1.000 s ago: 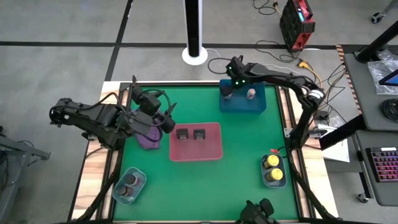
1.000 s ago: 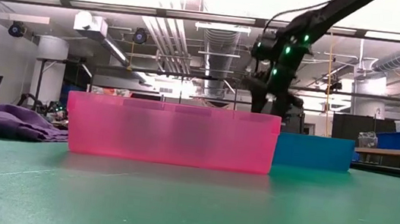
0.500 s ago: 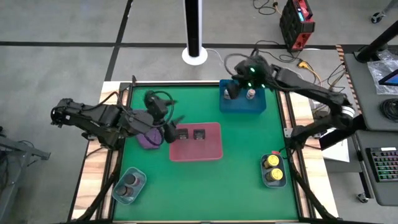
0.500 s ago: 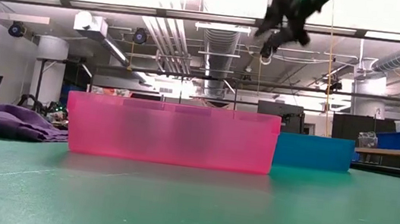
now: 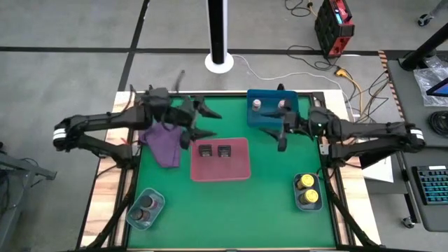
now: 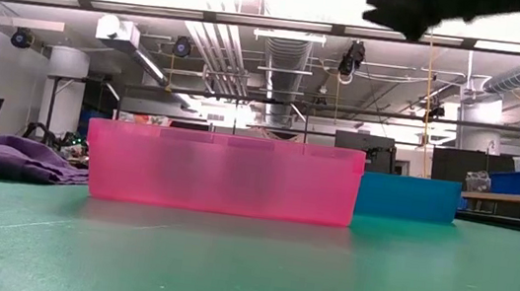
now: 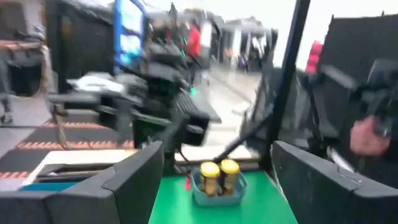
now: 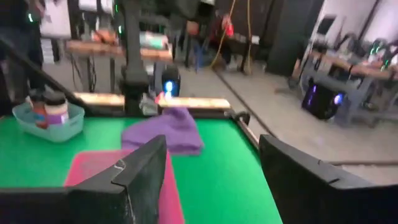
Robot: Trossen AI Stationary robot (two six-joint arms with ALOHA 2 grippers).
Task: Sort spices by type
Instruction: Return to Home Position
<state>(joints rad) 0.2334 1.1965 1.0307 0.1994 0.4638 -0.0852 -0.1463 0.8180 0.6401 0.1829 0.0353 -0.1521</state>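
Observation:
The spices stand sorted in trays. Two black square tins [image 5: 214, 150] sit in the red tray [image 5: 238, 168]. Two pale jars [image 5: 269, 105] stand in the blue tray [image 5: 294, 117]. Two yellow-capped jars [image 5: 306, 190] [image 7: 219, 176] fill the grey-blue tray [image 5: 309, 204] at the near right. Two dark shakers [image 5: 145, 208] sit in the tray [image 5: 155, 196] at the near left. My left gripper [image 5: 211, 122] [image 7: 217, 149] hovers open beyond the red tray's far left corner. My right gripper [image 5: 275, 136] [image 8: 212, 142] hovers open by the blue tray's near edge. Both hold nothing.
A purple cloth [image 5: 164, 143] [image 8: 165, 127] lies on the green mat left of the red tray. In the low view the red tray [image 6: 222, 173] stands in front, the blue tray [image 6: 408, 196] behind it to the right. Bare mat stretches along the near edge between the two small trays.
My right gripper has risen from the blue tray, where a pale jar now stands free, and drawn back toward the table's right and near side, tipping from pointing down to level. My left gripper has swung from over the purple cloth toward the right, tipping to level.

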